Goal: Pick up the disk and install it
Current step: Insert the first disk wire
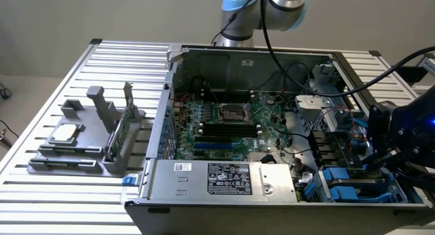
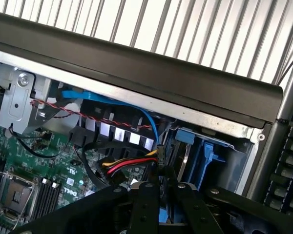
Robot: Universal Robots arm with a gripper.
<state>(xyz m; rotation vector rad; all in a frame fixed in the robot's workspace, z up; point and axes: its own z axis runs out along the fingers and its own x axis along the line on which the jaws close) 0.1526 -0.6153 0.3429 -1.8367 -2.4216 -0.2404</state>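
My pincer (image 1: 379, 161) was clenched on the rectangular silver-grey metal disk (image 1: 353, 183) framed in bright blue plastic, holding it low in a corner of the open dark metal computer case (image 1: 204, 217), at the exterior view's right. The case lay on the ribbed pale metal table (image 1: 61, 207).

An open computer case (image 1: 224, 59) lies on a slatted metal table (image 1: 48, 209), its green motherboard (image 1: 224, 118) facing up with a square processor socket (image 1: 229, 111) near the middle and a silver power supply (image 1: 272, 184) with a black-and-white label along the near edge. On the table at the exterior view's left of the case sits a grey holder (image 1: 64, 166) carrying a small square silver chip (image 1: 66, 133) and a thin green circuit card (image 1: 121, 128) standing on edge. Inside the case, the wrist view shows a blue cable (image 2: 107, 100), a twisted red-and-black wire (image 2: 88, 116) and a red, yellow and black wire bundle (image 2: 129, 168) running above the board.
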